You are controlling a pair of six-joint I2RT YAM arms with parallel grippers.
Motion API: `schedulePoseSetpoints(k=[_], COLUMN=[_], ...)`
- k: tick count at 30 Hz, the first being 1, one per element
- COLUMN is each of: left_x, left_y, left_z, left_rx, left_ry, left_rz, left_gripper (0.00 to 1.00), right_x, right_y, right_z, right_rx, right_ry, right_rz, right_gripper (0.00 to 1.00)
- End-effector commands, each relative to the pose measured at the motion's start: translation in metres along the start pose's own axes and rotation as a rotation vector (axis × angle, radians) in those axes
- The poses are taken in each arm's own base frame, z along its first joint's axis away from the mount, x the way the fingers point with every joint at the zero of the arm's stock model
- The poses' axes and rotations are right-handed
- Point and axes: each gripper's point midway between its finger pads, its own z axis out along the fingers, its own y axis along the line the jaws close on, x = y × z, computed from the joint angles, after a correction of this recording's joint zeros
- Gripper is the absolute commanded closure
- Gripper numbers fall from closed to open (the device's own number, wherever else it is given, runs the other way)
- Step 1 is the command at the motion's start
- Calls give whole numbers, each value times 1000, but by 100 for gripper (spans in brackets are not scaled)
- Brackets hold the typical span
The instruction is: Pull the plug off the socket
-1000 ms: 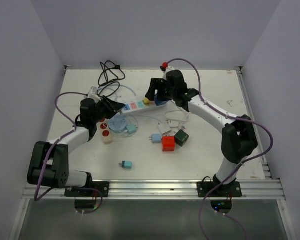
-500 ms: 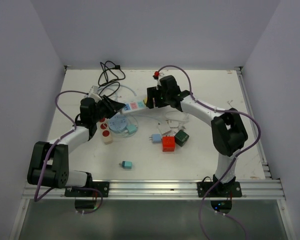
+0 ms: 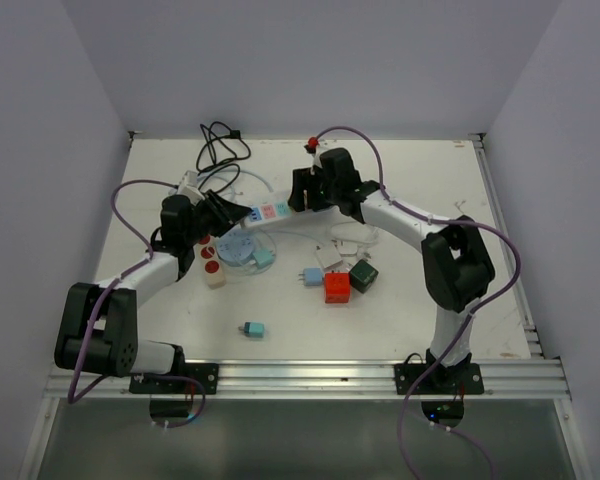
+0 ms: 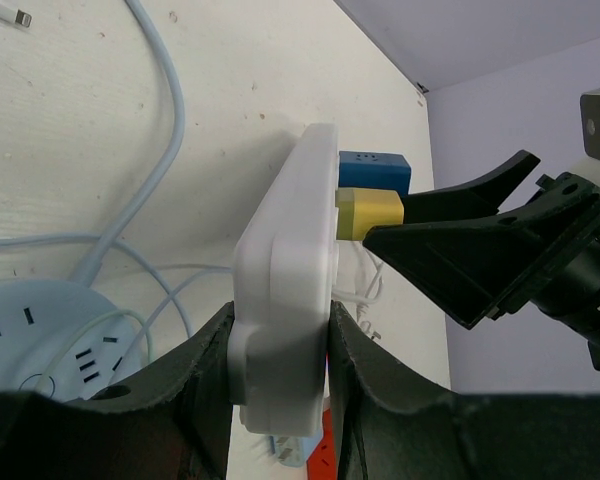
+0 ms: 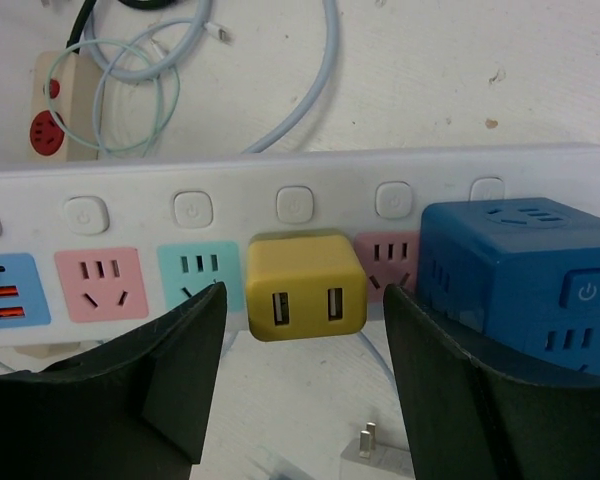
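Observation:
A white power strip (image 5: 280, 200) is held up above the table; it also shows in the top view (image 3: 270, 212) and end-on in the left wrist view (image 4: 285, 260). A yellow USB plug (image 5: 306, 286) sits in one of its sockets, beside a blue cube plug (image 5: 525, 270); both show in the left wrist view, yellow (image 4: 370, 213) and blue (image 4: 373, 170). My left gripper (image 4: 278, 375) is shut on the strip's near end. My right gripper (image 5: 305, 330) is open, one finger on each side of the yellow plug, not touching it.
A round light-blue socket (image 3: 242, 247) and a small red-and-beige socket (image 3: 212, 268) lie near the left gripper. Loose adapters lie mid-table: red cube (image 3: 337, 287), dark green cube (image 3: 363, 275), small blue (image 3: 311, 276), teal (image 3: 251, 329). Black cable (image 3: 220, 145) and white cables lie at the back.
My right gripper has moved down closer to the strip, now straddling the yellow plug. The left gripper and strip have stayed still.

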Motion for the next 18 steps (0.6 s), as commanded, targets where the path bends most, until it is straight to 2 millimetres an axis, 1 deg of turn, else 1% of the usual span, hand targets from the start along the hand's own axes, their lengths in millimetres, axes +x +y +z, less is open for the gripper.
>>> schedulePoseSetpoints(k=[1,5,8,9,10,11,12,13,14,15,16,17,18], left_x=[6,6,7,7,7,7,8,8,8,8,10,10,12], left_y=[14,13,13,14,14,15,16,18,20,23,27,31,34], left_z=[-1,-1,-1,-1,-1,-1,-1,-1,-1,-2,-3,-3,-4], left_rx=[-69,-65,-64,-66,-67,-69,-72,-78,-90,-100,-116,-129,-135], left_ry=[27,29,31,31,32,29,30,30,30,28,28,25,28], left_rz=[71,77,80,79,80,80,81,85,87,90,92,91,87], left_gripper=[100,100,100,100,100,100,100,100,100,100,100,100,100], right_x=[-22,-20,-16,-16,-17,-17,-17,-18,-18,-18,-25,-21,-22], right_y=[14,16,13,13,12,11,10,11,7,6,3,0,-5], right_z=[6,10,13,13,12,12,10,8,7,6,2,1,0], right_rx=[-60,-73,-63,-59,-53,-47,-43,-42,-36,-40,-63,-76,-85], right_ry=[-68,-49,-43,-42,-43,-44,-47,-52,-54,-55,-70,-63,-67], right_rz=[11,18,20,19,20,21,21,29,40,54,88,114,137], right_gripper=[34,39,47,51,62,69,80,86,91,99,100,100,100])
